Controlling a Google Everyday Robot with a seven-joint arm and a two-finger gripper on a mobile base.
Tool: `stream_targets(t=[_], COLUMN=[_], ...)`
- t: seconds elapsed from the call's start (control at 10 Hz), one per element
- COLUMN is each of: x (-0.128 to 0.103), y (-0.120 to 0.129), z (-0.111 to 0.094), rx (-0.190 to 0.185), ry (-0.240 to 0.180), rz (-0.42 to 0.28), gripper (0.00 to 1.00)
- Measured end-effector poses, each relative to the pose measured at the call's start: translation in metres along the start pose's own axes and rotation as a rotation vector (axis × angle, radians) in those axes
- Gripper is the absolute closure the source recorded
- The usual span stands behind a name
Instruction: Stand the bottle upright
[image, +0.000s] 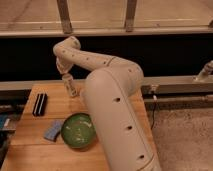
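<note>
My gripper (67, 79) hangs from the end of the arm over the far left part of the wooden table (30, 150). A small slim whitish bottle (72, 89) stands nearly upright, slightly tilted, right below the gripper, with its lower end at the table top. The gripper is at the bottle's upper end. I cannot tell whether the bottle is gripped or free. My big white arm (112, 105) covers the right half of the table.
A dark oblong object (39, 104) lies at the left of the table. A green bowl (78, 131) sits near the middle front, with a small blue item (53, 130) to its left. A dark wall and rail run behind the table.
</note>
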Motion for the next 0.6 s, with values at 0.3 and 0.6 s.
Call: stream_targets(t=[0.3, 0.6], x=[0.0056, 0.0055], y=[-0.0018, -0.0040], z=[-0.0031, -0.0102], rx=[0.006, 0.024], ry=[0.007, 0.002], rz=[0.004, 0.004], gripper=[0.27, 0.26])
